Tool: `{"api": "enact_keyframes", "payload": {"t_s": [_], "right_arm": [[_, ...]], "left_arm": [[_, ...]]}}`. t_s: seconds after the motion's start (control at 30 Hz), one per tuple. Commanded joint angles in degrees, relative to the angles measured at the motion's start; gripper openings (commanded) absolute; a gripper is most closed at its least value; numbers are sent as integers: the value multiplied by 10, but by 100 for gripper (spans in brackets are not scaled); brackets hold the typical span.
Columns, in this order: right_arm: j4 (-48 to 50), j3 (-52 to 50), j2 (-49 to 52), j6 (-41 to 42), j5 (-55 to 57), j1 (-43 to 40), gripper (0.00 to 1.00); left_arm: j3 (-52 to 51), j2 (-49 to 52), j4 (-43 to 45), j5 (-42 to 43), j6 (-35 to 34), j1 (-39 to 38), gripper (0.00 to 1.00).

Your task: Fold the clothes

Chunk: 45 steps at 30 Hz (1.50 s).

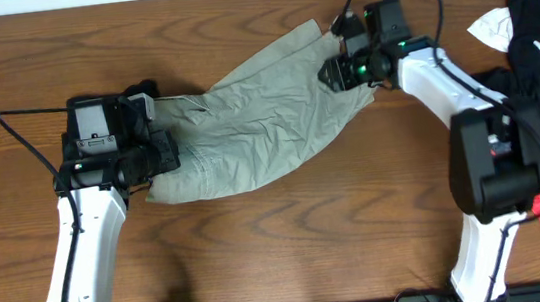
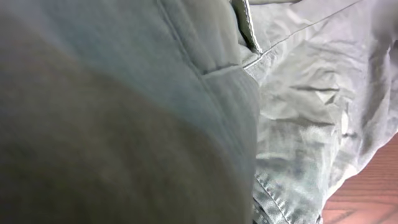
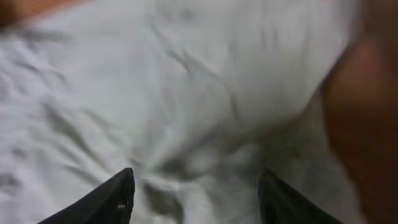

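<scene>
The khaki-green shorts (image 1: 267,121) lie spread and rumpled across the middle of the table (image 1: 290,249). One end sits under your left fingers (image 1: 153,133) and the far hem under your right fingers (image 1: 337,71). The other garments (image 1: 539,32), black, white and coral-pink, are heaped at the right edge, well apart from this work.

In the right wrist view, your right fingers stand wide apart over pale cloth and grip nothing. Fabric fills most of the left wrist view and hides your left fingers, so I cannot tell whether they are clamped or spread.

The step in hand looks like taking both ends so you can flatten or fold the shorts. Before you close the right fingers, press down until the tips sink into the cloth. Take the hem edge itself rather than a wrinkle in the middle of the leg, because a pinched ridge will probably drag the layers unevenly. Confirm the left hold before you pull. Draw both ends apart gently to clear the creases, then carry one end over the other, low above the table. Keep away from the heap on the right.
</scene>
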Motion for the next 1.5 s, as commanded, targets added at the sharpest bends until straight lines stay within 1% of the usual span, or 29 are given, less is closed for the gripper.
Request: {"api": "enact_keyframes", "payload": {"t_s": [0.0, 0.07, 0.17, 0.27, 0.4, 0.53, 0.63, 0.7, 0.8, 0.9, 1.0, 1.07, 1.17, 1.27, 1.47], "right_arm": [[-24, -2, 42, -14, 14, -3, 64], [-56, -2, 56, -14, 25, -3, 64], [-120, -2, 60, -14, 29, -2, 57], [-189, -2, 59, -14, 26, 3, 54], [-291, -2, 59, -12, 27, 15, 43], [-377, -2, 59, -7, 27, 26, 42], [-413, -2, 58, -7, 27, 34, 43], [-424, -2, 56, -7, 27, 36, 43], [-422, -2, 49, 0, 29, 35, 48], [-420, -2, 36, 0, 32, 30, 48], [-421, -2, 29, 4, 49, 28, 47], [-422, -2, 28, 4, 53, 29, 47], [-422, -2, 28, 8, 53, 32, 46], [-421, -2, 28, 8, 53, 39, 46], [-422, -2, 28, 9, 61, 55, 46]], "left_arm": [[7, -2, -4, -3, 1, -1, 7], [7, -2, -11, -3, 1, -1, 7], [7, -2, -28, -3, 1, -1, 7], [7, -2, -44, -3, 1, -1, 7], [7, -2, -68, -3, 2, -1, 6], [7, -2, -75, -3, 2, -1, 7], [7, -2, -81, -3, 2, -1, 6], [7, -2, -86, -3, 2, -1, 6], [7, -7, -91, -3, 1, -1, 6], [15, -23, -99, -3, -2, 1, 6], [37, -40, -102, 2, -39, 0, 6], [49, -48, -100, 31, -58, -1, 6], [53, -49, -84, 104, -90, -11, 6], [53, -46, -57, 156, -120, -38, 6], [53, -45, 17, 163, -168, -125, 6]]}}
